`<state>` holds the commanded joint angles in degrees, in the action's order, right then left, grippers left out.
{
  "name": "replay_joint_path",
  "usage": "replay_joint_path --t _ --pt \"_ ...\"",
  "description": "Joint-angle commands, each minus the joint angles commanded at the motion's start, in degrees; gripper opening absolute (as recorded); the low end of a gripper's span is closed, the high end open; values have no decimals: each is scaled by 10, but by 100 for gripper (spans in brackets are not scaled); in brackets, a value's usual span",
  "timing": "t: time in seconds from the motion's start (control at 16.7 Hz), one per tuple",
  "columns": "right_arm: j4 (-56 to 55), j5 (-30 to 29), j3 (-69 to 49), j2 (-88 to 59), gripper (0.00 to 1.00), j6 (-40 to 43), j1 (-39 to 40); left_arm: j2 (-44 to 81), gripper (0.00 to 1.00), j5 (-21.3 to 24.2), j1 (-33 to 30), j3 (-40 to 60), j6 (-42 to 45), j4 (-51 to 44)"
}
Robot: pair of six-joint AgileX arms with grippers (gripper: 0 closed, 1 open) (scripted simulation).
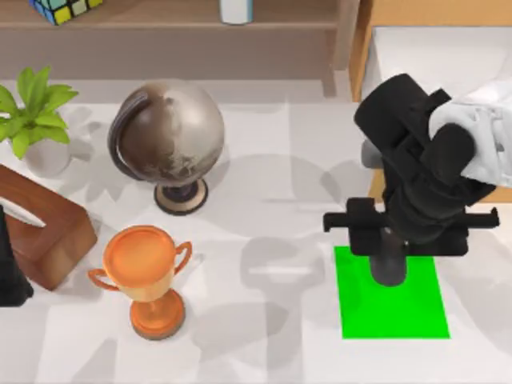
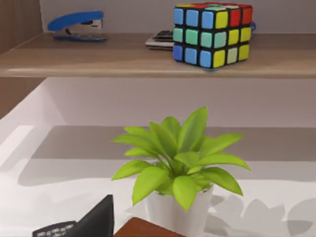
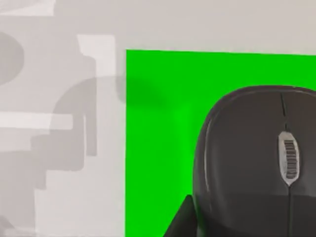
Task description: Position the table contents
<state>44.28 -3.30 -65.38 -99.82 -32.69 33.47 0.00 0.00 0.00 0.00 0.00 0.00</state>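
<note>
The small black mouse (image 1: 390, 272) hangs over the upper part of the green mat (image 1: 416, 312) on the white table (image 1: 272, 200). My right gripper (image 1: 390, 254) reaches down from above and is shut on it. In the right wrist view the mouse (image 3: 256, 158) is close, scroll wheel up, with one dark finger (image 3: 178, 223) against its side and the mat (image 3: 158, 148) beneath it. A soft shadow lies on the mat apart from the mouse. My left gripper (image 1: 10, 276) stays parked at the table's left edge.
A grey-brown globe (image 1: 168, 136) stands at the back centre-left, with an orange trophy (image 1: 148, 276) in front of it. A wooden box (image 1: 40, 224) and a potted plant (image 1: 36, 112) sit at the left. A shelf behind holds a colour cube (image 2: 212, 34) and a blue stapler (image 2: 76, 24).
</note>
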Motion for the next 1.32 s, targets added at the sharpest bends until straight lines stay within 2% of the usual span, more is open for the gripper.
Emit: replay_joint_path --t 0.96,1.32 --pt "-1 1 26 -39 0 -1 1 0 100 0 0 0 0 0" --pt "-1 1 26 -39 45 -1 1 0 100 0 0 0 0 0"
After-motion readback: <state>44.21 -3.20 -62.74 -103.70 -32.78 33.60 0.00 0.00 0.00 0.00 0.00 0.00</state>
